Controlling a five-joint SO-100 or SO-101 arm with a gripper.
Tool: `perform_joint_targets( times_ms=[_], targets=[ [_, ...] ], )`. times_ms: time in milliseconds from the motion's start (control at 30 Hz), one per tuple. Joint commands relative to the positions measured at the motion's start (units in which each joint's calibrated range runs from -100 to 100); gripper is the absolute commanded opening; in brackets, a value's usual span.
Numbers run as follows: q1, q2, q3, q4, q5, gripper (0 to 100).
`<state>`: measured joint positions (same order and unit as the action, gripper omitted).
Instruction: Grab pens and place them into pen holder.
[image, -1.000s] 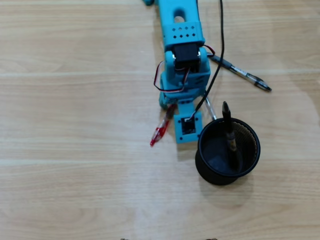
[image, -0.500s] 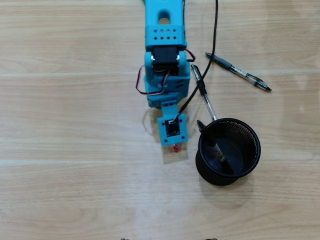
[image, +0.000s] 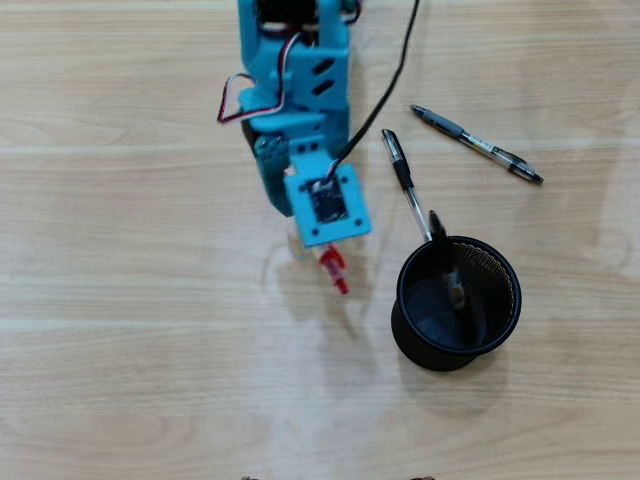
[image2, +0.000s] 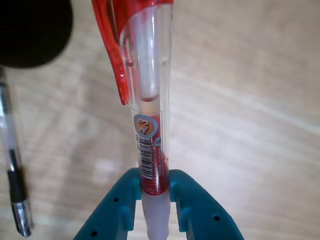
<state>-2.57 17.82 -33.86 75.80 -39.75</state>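
Above pale wood table (image: 120, 300), teal gripper (image2: 154, 192) is clamped tight around red pen (image2: 147, 110).

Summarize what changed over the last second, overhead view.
The arm pulled back toward the top left with the gripper clamped on the red pen, which went from lying slanted on the table to lifted. The black pen in the pen holder changed its lean, its tip still above the rim. The holder, the black pen beside it and the far black pen stayed put.
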Motion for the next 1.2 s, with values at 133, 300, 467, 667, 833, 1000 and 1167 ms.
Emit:
perform_joint_targets(
  times_ms=[133,300,467,667,833,1000,1167],
  targets=[
    [-9.1,-1.5,-16.0,-9.3,0.0,2],
    [-14.2,2.3,-15.9,-23.8,-2.5,2],
    [-17.0,7.1,-15.9,-28.4,-6.6,2],
    [-17.9,11.6,-15.7,-28.1,-8.1,2],
    [-18.4,14.0,-15.7,-28.1,-8.6,2],
    [-18.6,14.4,-15.3,-28.1,-8.7,2],
    [-18.6,13.8,-12.4,-28.1,-8.4,9]
  ],
)
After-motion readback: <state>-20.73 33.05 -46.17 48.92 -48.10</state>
